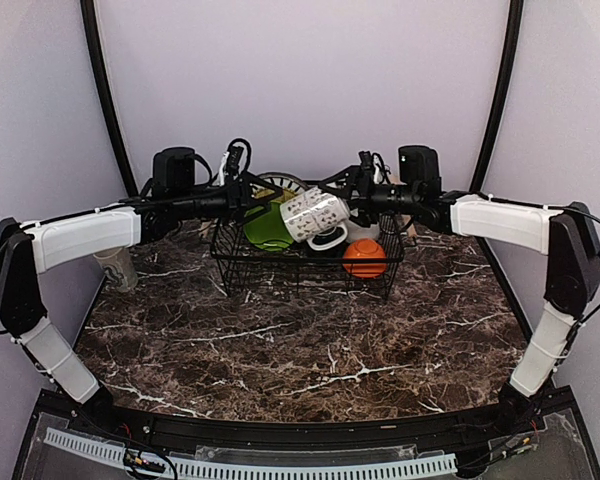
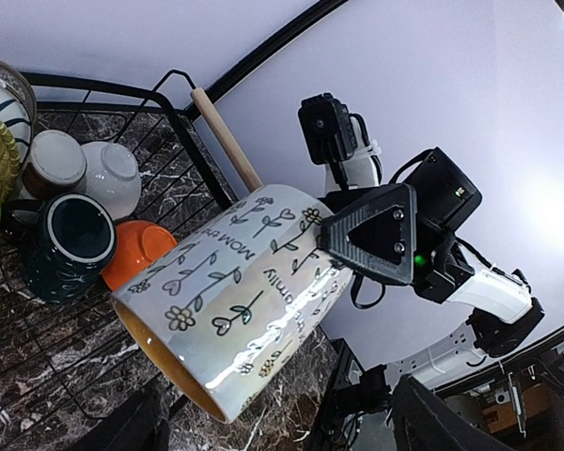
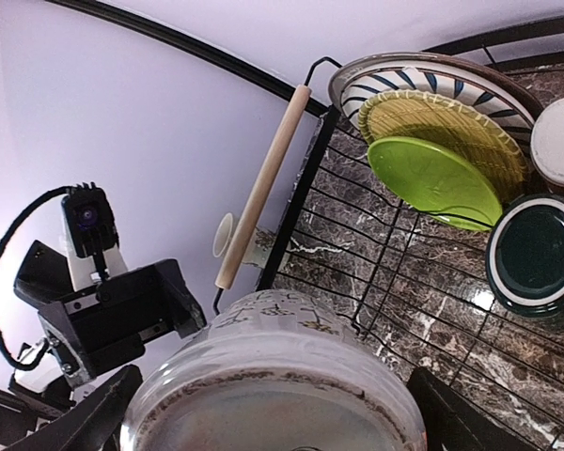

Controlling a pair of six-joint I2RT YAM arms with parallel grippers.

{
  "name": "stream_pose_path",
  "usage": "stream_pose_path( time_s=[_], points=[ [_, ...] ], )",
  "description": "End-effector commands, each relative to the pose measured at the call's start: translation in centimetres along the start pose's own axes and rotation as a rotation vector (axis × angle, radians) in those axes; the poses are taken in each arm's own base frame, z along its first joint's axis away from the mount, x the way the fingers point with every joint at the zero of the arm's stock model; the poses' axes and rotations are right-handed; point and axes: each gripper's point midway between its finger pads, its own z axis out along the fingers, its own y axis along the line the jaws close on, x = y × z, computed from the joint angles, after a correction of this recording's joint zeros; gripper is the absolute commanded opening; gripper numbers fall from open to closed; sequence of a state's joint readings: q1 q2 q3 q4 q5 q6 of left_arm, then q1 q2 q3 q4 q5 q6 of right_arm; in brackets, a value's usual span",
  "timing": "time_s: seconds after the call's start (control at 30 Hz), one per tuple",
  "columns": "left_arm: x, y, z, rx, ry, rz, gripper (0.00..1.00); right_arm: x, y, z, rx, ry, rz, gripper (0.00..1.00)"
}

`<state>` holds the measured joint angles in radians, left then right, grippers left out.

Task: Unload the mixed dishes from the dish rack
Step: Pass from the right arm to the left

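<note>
Right claw: fingers pinch pale flower-print mug across its base end. I see one black pad flat on mug wall. Left claw: spread, fingers either side of mug's mouth end, one finger clear of it. Mug hangs on its side above dish rack, handle down, between both arms. In rack I see lime-green plate, yellow plate and striped plate leaning together, dark green mug, orange bowl. Rack sits on marble table.
</note>
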<state>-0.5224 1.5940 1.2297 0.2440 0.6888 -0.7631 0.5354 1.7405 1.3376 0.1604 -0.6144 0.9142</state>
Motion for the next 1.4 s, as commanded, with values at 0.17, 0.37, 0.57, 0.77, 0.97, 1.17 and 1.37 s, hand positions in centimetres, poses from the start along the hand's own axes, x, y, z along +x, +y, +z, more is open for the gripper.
stream_pose_path(
  time_s=[0.17,0.37,0.57,0.77,0.97,1.17,1.37],
  points=[
    [0.6,-0.3,0.7,0.041,0.001,-0.018,0.79,-3.1,8.4,-2.7,-0.259,-0.123,-0.085,0.0],
    [1.2,-1.2,1.7,0.096,0.018,-0.038,0.77,-3.3,8.7,-2.4,-0.304,-0.123,-0.063,0.0],
    [1.5,-2.9,2.4,0.18,0.021,-0.04,0.7,-3.2,8.7,-2.2,-0.33,-0.121,-0.043,0.0],
    [1.1,-4.1,3.1,0.252,0.004,-0.051,0.64,-2.5,8.6,-1.8,-0.361,-0.102,-0.021,0.0],
    [0.7,-4.6,4.0,0.281,-0.006,-0.05,0.54,-1.9,8.7,-1.4,-0.391,-0.083,0.002,0.0],
    [0.5,-5.1,4.6,0.305,-0.01,-0.045,0.42,-1.5,8.5,-1.0,-0.418,-0.069,0.024,0.0],
    [0.4,-5.9,4.5,0.33,-0.013,-0.036,0.3,-1.2,8.3,-0.8,-0.441,-0.058,0.044,0.0]
  ],
)
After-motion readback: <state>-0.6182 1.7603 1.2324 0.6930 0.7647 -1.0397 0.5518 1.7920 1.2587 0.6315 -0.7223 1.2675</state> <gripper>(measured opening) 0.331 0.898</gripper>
